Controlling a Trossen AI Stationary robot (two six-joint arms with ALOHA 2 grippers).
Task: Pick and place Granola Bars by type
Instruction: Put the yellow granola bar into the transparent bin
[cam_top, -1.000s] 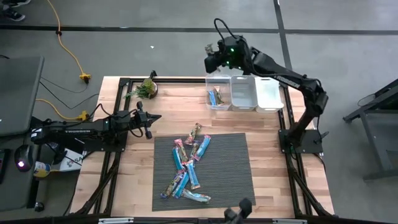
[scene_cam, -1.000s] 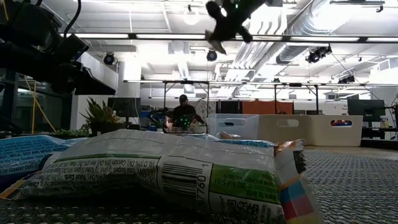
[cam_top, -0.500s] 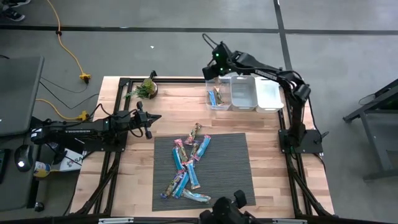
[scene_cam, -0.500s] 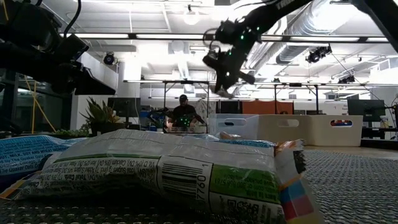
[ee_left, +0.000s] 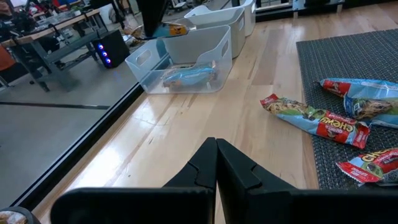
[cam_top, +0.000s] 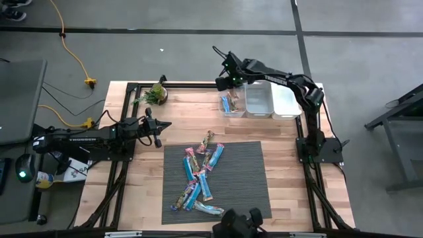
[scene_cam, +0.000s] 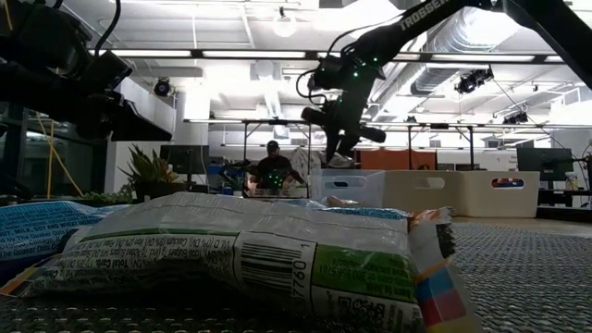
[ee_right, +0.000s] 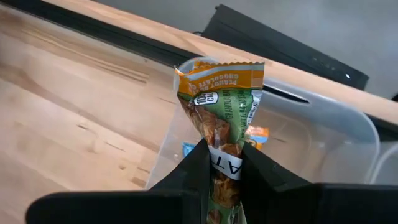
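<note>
Directly beneath our right pincer, clamped on a green granola bar whose long axis runs straight out past the fingertips, sits the clear bin. We judge the drop is near. Our left pincer waits shut, far from that bin.

Industrial lab: exposed ceiling ducts, concrete floor.

A row of 3 translucent plastic bins stands at the wooden table's far edge; the dark ribbed mat lies nearer, carrying scattered wrapped granola bars.
</note>
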